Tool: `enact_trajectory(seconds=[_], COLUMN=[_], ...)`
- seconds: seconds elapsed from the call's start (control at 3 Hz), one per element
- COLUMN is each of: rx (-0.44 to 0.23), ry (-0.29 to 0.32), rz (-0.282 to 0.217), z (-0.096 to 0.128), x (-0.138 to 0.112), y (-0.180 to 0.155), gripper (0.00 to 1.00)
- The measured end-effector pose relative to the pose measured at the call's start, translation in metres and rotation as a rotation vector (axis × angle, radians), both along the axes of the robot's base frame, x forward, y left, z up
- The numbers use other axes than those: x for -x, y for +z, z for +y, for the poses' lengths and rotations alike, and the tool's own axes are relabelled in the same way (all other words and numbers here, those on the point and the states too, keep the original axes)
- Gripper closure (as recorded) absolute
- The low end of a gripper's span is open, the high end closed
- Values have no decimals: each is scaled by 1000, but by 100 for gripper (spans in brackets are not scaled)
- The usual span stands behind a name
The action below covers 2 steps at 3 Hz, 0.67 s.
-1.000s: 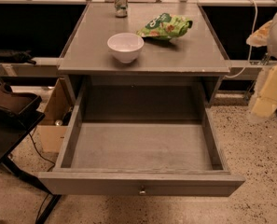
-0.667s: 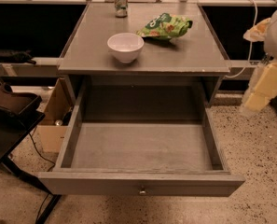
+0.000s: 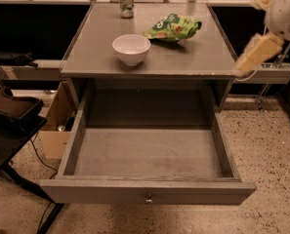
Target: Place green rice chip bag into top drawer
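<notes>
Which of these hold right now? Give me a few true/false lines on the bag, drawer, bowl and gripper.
1. The top drawer is pulled open. True.
2. The green rice chip bag lies inside the drawer. False: it lies on the tabletop, behind and to the right of the white bowl.
3. The white bowl stands on the tabletop. True.
4. The gripper is over the bag. False: it is at the table's right edge, apart from the bag.
5. A can stands at the back of the tabletop. True.
</notes>
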State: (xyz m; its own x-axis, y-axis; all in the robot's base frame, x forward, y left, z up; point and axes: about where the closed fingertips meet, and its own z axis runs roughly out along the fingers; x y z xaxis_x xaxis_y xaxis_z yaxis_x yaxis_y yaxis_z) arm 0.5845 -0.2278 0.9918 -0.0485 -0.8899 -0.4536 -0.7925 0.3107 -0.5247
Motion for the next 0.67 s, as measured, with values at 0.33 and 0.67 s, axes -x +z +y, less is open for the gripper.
enact_trajectory(seconds=[0.33, 0.67], rx=[-3, -1], ry=[-14, -10], rz=[-117, -122], z=[9, 12], x=[-75, -82], y=[27, 25], gripper=[0, 0])
